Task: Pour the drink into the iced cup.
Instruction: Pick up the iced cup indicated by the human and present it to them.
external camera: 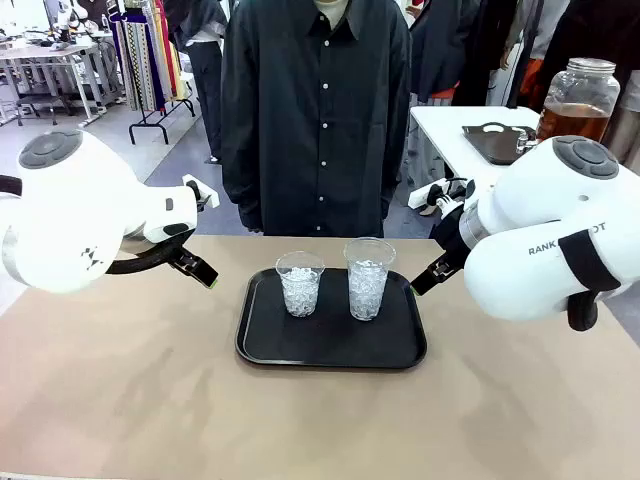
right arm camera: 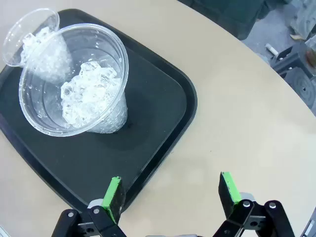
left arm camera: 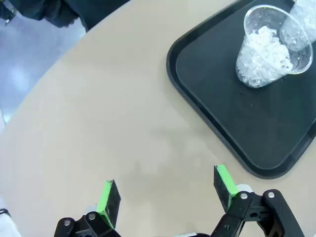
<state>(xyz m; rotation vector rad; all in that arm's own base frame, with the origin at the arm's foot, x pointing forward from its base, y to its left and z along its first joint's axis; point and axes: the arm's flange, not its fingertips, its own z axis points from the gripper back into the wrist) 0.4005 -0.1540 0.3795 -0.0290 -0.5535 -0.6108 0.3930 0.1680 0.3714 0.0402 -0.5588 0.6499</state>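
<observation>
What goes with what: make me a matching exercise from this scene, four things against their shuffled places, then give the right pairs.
Things
1. jar of drink
2. shorter iced cup
3. taller iced cup
4. left gripper

Places
A. on the right half of the tray
B. open, over the bare tan table, left of the tray
C. in the background, by the white side table
D. on the tray's left half

Pairs: 1-C, 2-D, 3-A, 4-B
</observation>
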